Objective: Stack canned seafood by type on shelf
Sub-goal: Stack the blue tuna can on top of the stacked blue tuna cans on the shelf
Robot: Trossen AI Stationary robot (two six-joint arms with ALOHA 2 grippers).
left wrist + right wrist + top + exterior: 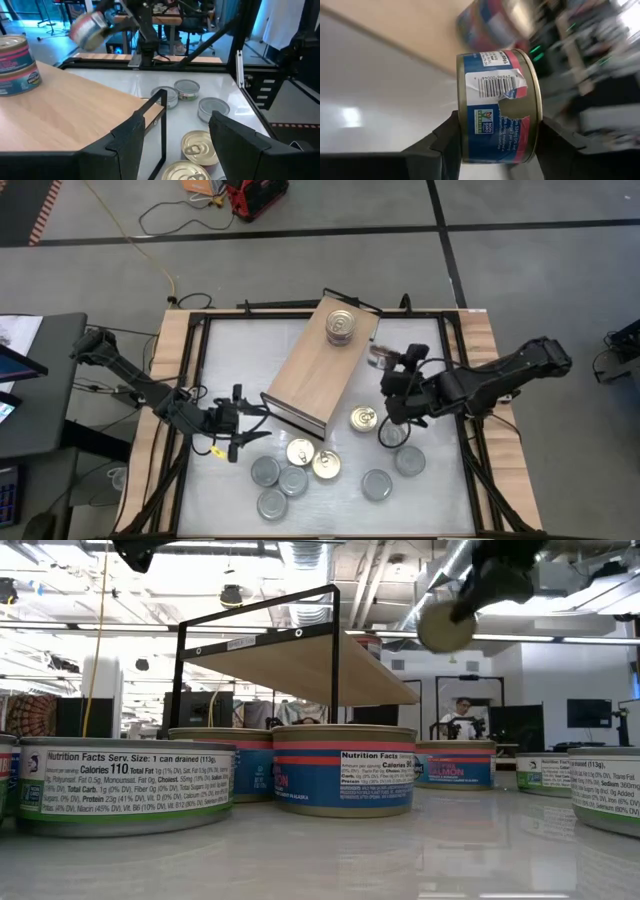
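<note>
1. Between the fingers of the right tool (495, 137) sits one tin (497, 105), clamped by its flat faces and lifted clear of the bench, just beside the shelf's long right edge. Its wrapper is blue with a red-pink band, bears a barcode with small digits I cannot make out, a small square green-and-white badge, and is torn near the middle.
2. Seen from above, that held tin (381, 357) hangs near the far half of the shelf (315, 370), a light wooden board on a thin black frame, lying at a slant across the white bench (440, 490).
3. On the board's far end stands a stack of tins (341, 326); the left wrist view shows pink and blue bands on them, the print too blurred to read.
4. Down on the bench, near the shelf's near end, lie three gold pull-tab tins (326, 465) and, around them, several grey-lidded tins (376, 484).
5. At bench height, the closest tin (125, 785) has a green-edged wrapper reading "Nutrition Facts Serv. Size: 1 can drained (113g)" and "Calories 110".
6. Beside it a blue-and-red tin (344, 782) also shows "Nutrition Facts" and "Calories"; a farther blue one (455, 766) reads "SALMON".
7. Off to the shelf's left, the left tool (243, 431) hovers high over the bench with its fingers spread apart and nothing between them.
</note>
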